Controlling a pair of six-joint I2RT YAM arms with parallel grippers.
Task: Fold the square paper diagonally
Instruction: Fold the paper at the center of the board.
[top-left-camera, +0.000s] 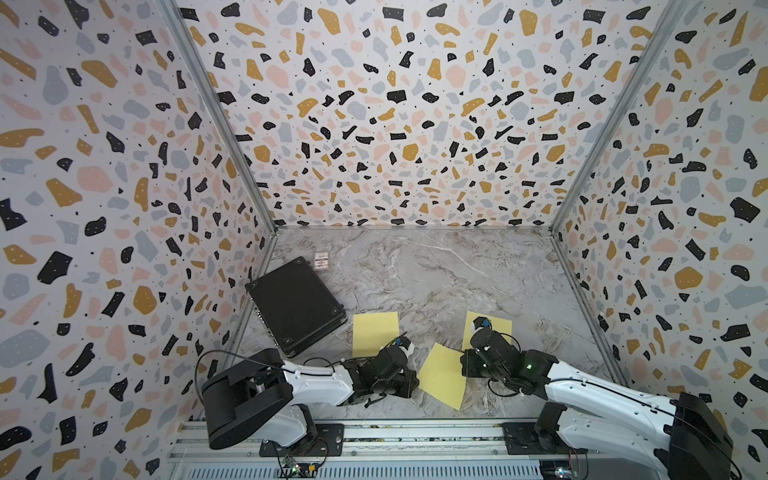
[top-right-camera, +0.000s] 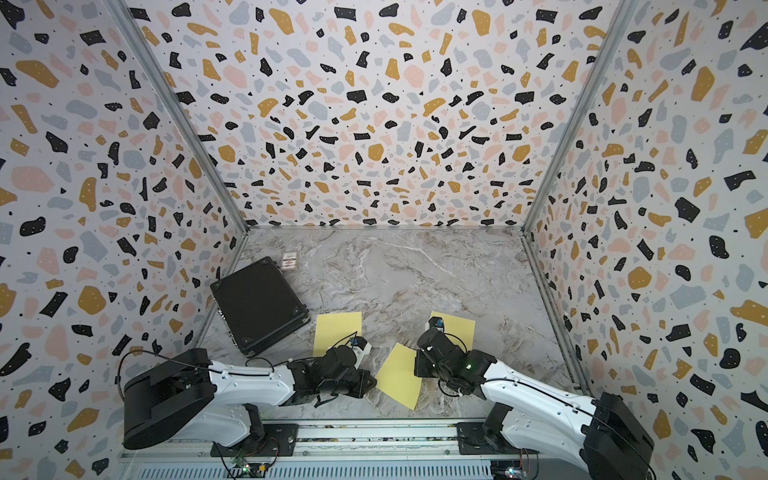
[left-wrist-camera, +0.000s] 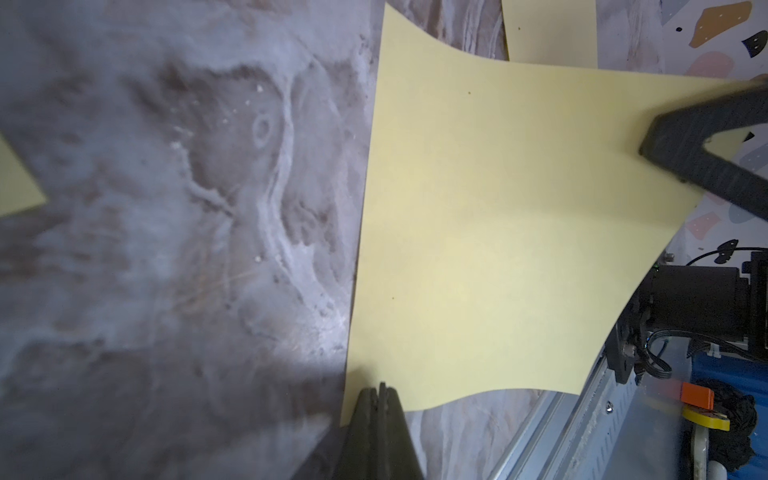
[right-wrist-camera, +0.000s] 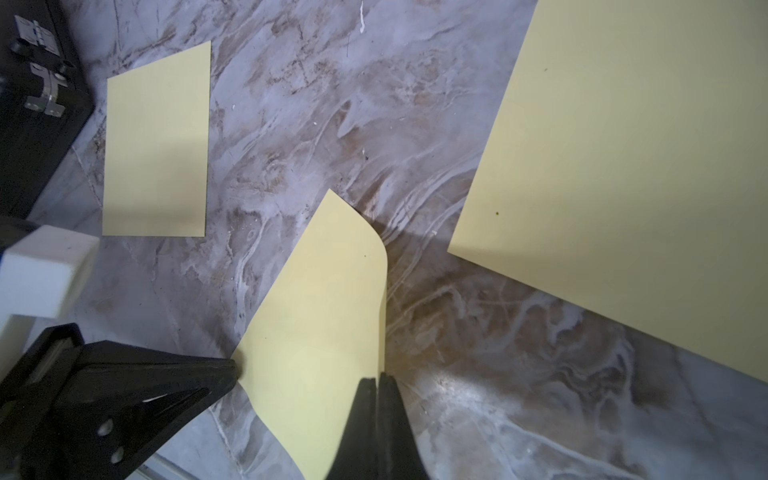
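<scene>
The square paper (top-left-camera: 441, 380) is a pale yellow sheet near the front of the marble table, between my two arms. It is lifted and bowed, and in both top views it looks like a tilted diamond. My left gripper (left-wrist-camera: 380, 388) is shut on one corner of it. My right gripper (right-wrist-camera: 378, 379) is shut on the edge at the opposite corner, where the sheet curls upward. In the left wrist view the paper (left-wrist-camera: 498, 232) spreads out with the right gripper's fingers (left-wrist-camera: 681, 145) at its far corner. In the right wrist view the left gripper's fingers (right-wrist-camera: 208, 374) touch the paper (right-wrist-camera: 320, 316).
Two more yellow sheets lie flat, one to the left (top-left-camera: 375, 334) and one partly under the right arm (top-left-camera: 500, 329). A black case (top-left-camera: 296, 305) stands at the left wall, with a small card box (top-left-camera: 322, 262) behind it. Patterned walls enclose three sides of the table.
</scene>
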